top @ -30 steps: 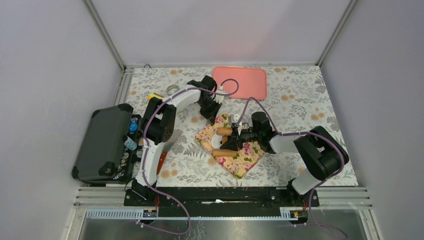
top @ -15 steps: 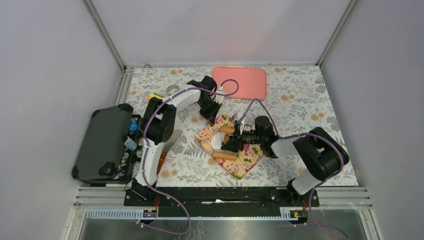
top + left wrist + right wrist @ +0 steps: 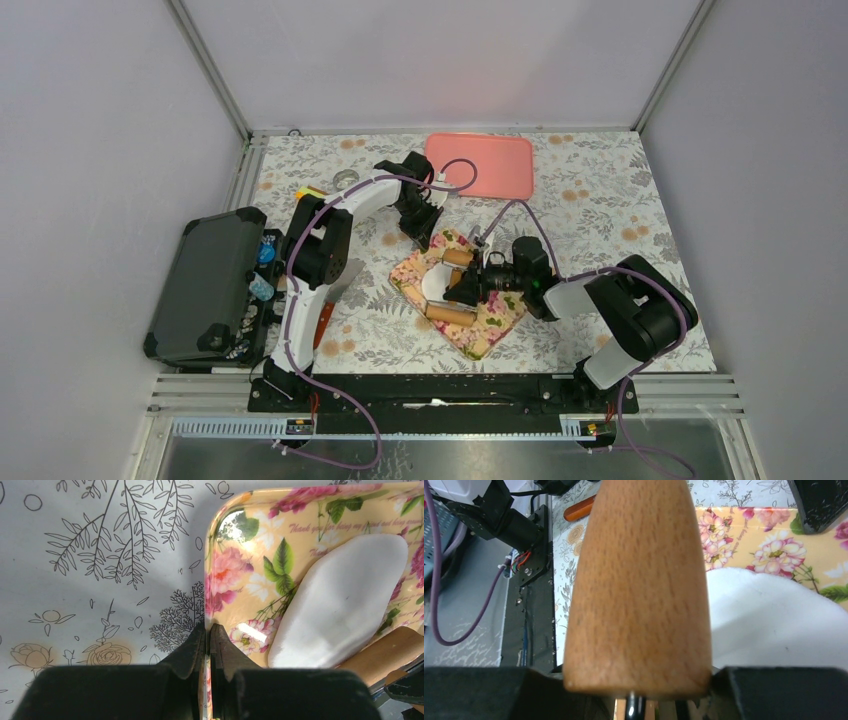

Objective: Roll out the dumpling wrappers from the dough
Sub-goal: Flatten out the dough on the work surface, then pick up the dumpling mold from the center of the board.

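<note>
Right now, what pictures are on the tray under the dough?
Pink flowers, green leaves on the yellow tray; best in the left wrist view.

Tray (image 3: 235, 575): on the surface (image 3: 100, 585), rim between the fingers (image 3: 190, 652) of the left hand (image 3: 207, 645).
Dough (image 3: 340, 600): on the tray, right of that hand.
Rolling pin (image 3: 639, 580): in the right hand (image 3: 468, 288), at the dough's edge.

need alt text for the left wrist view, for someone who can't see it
The left pincer is shut on the rim of a floral tray. A flattened oval of white dough lies on the tray, with the end of a wooden rolling pin at its lower right. A leaf-print tablecloth fills the left side.
</note>
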### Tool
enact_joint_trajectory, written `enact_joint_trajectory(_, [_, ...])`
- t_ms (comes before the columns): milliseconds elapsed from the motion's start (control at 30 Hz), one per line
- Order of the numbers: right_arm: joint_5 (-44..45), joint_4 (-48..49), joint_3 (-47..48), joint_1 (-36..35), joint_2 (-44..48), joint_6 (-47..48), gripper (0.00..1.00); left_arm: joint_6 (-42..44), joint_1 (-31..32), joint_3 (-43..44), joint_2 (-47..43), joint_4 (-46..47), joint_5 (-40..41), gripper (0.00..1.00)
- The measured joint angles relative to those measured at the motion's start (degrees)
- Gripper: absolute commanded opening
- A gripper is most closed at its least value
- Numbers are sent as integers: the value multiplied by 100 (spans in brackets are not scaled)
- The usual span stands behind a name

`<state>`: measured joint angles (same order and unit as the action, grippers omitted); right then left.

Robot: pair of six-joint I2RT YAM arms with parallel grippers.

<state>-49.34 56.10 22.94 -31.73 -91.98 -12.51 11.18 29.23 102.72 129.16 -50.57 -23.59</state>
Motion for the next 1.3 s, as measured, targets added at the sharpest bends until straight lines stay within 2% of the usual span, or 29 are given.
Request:
enact_joint_trajectory(100, [0, -2, 4, -7, 15, -278, 0, -2, -2, 0, 0, 2, 0, 9])
enact_joint_trajectory(233, [-76, -184, 199, -59, 365, -839, 0, -7, -4, 0, 0, 37, 17, 30])
enact_joint_trajectory(433, [-87, -127, 927, -17, 1355, -1589, 0, 35, -13, 2, -109, 140, 31, 89])
enact_joint_trajectory(467, [-109, -105, 990, 35, 1530, -1655, 0, 11, -20, 0, -136, 142, 28, 97])
enact_joint_trajectory(600, [-481, -205, 1029, 649, 2210, -1746, 0, 57, -79, -31, -356, 142, 59, 99])
enact_joint_trajectory(700, [-872, -640, 1029, 1270, 2559, -1519, 0, 68, -195, -144, -726, 149, 66, 99])
enact_joint_trajectory(800, [-1141, -1759, 1106, 1838, 2959, -846, 0, 61, -402, -365, -1316, 179, 72, 99])
enact_joint_trajectory(1033, [-1145, -3480, 1429, 2258, 3353, 136, 0, 20, -1257, -1185, -2894, 291, 605, 99])
enact_joint_trajectory(1233, [-931, -3875, 1429, 2369, 3663, 562, 0, -205, -1818, -1235, -2704, 407, 1108, 98])
enact_joint_trajectory(1300, [-866, -3884, 1344, 2378, 3794, 656, 0, -254, -1886, -894, -2323, 367, 1217, 92])
